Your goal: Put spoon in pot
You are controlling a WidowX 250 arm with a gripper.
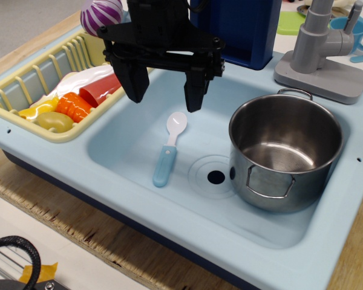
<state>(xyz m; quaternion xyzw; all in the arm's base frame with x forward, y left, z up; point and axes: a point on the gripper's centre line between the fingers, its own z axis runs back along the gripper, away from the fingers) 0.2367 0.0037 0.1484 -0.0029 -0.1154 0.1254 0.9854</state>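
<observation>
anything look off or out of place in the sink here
Nothing looks spilled or broken. The spoon lies flat on the sink floor beside the drain, not in the pot, which stands upright and empty. The open gripper hangs above the spoon.

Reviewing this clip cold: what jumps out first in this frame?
The black gripper hangs open over the sink, right above the spoon lying flat on the sink floor. To the right the shiny pot stands upright and empty in the sink, beside the drain.
</observation>
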